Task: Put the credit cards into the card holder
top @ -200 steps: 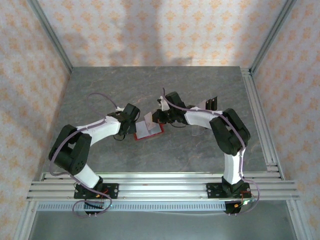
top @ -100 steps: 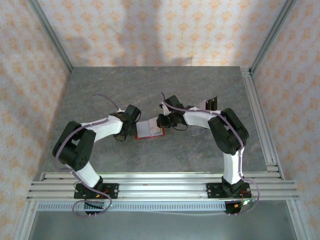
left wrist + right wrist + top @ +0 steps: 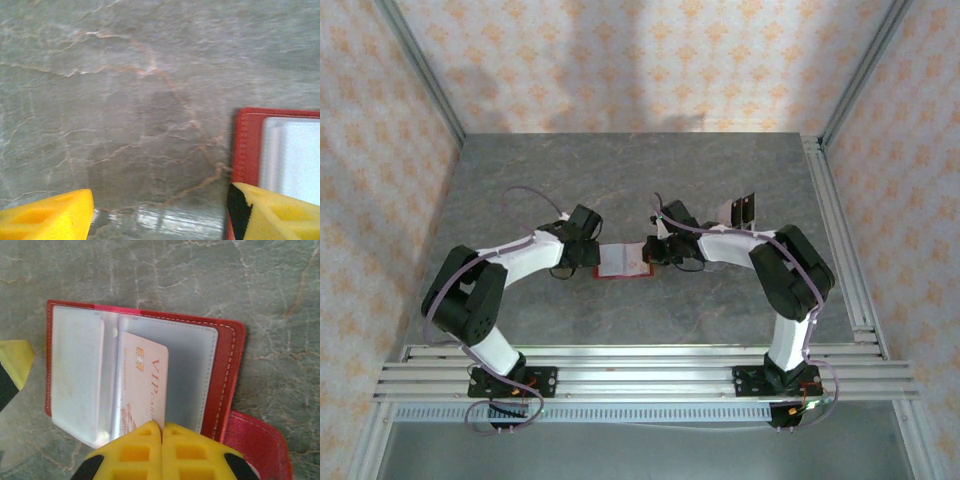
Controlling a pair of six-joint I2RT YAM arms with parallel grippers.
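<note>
The red card holder [image 3: 623, 262] lies open and flat on the table, its clear pale sleeves up [image 3: 227, 365]. A pale pink card [image 3: 145, 385] with a gold chip and "VIP" lettering sits partly inside a sleeve. My right gripper [image 3: 162, 426] is shut on its near edge, at the holder's right side [image 3: 657, 252]. My left gripper [image 3: 160, 215] is open over bare table at the holder's left side [image 3: 592, 253]. Its right finger [image 3: 272, 212] overlaps the holder's red border [image 3: 245, 150]. Two dark credit cards [image 3: 738, 208] lie at the back right.
The holder's red snap tab [image 3: 257, 445] sticks out by my right fingers. Grey marble table [image 3: 620, 170] runs free behind and in front of the holder. Aluminium rails [image 3: 640, 365] line the near edge and the right side [image 3: 835, 230]. Patterned walls enclose the table.
The card holder lay open but askew, with the pale card held raised over it; now it lies straight. Both grippers have come down beside it, and the right one shifted right with the card.
</note>
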